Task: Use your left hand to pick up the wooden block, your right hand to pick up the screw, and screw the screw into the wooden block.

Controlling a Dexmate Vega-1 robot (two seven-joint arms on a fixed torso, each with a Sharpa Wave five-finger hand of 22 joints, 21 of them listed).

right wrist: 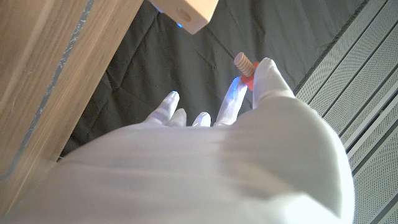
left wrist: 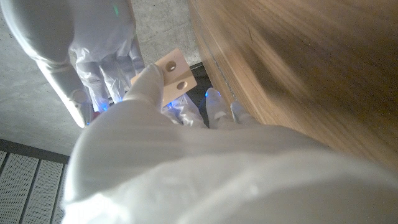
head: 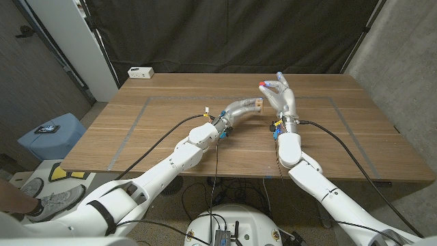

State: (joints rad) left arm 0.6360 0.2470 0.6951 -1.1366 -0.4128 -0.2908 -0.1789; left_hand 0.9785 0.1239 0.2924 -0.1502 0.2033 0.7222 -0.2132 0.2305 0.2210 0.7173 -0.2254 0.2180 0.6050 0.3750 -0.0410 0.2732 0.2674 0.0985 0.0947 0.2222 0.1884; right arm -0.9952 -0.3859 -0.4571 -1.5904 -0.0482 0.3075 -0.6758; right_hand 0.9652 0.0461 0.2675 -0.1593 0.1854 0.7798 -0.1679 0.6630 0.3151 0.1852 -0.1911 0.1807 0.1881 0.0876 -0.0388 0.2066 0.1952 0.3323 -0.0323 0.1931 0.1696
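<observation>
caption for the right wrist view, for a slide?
Right robot hand pinches the red-headed screw by its head, threaded tip free, apart from the wooden block with a hole.

Head view overlooks table (head: 229, 143); wrist views close, inverted.

A wooden table (head: 205, 147) is backed by a black curtain (head: 225, 34) across the top of the frame. A small white box (head: 141, 72) is placed at the table's upper left corner, and a blue stool (head: 51, 133) is seen at left on the grey floor (head: 20, 160).

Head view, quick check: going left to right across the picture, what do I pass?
Blue stool with a dark device on it → small white box at the table's far edge → left hand → pale wooden block → right hand pinching the red-headed wooden screw.
</observation>
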